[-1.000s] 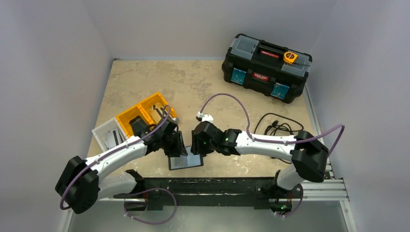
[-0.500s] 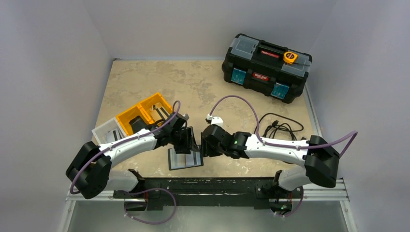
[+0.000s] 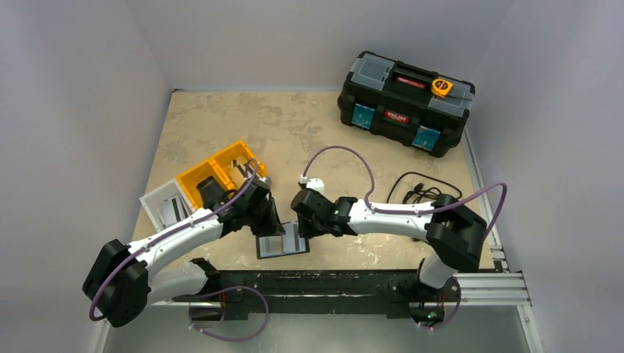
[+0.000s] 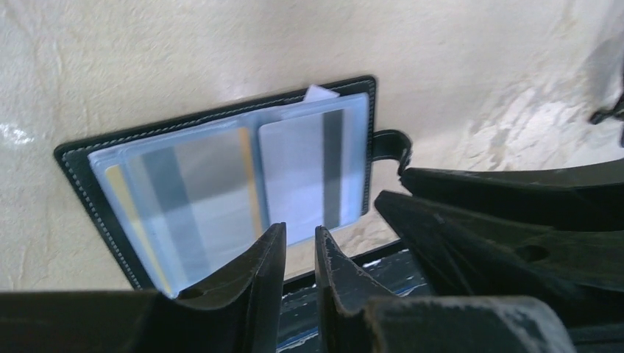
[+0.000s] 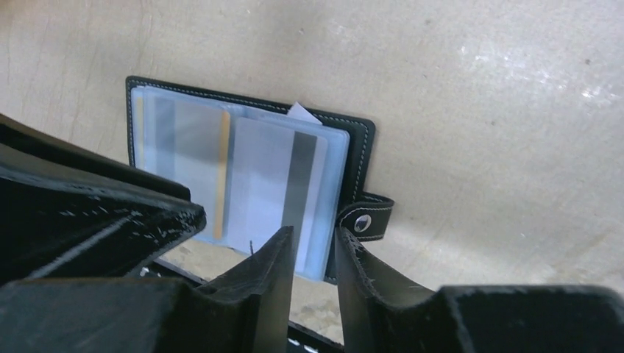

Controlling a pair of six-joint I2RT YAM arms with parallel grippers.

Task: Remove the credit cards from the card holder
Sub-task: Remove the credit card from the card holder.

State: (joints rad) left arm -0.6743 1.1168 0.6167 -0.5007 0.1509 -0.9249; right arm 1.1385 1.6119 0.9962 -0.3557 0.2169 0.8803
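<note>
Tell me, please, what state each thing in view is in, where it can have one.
holder: lying open.
cards: inside the holder, a small white corner sticking out.
strap: unsnapped.
toolbox: shut.
cable: loose, coiled.
left gripper: jaws slightly open, empty.
right gripper: jaws slightly open, empty.

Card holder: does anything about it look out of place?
Yes. A small white corner sticks out crookedly past the far edge of the open card holder, near its snap strap.
</note>
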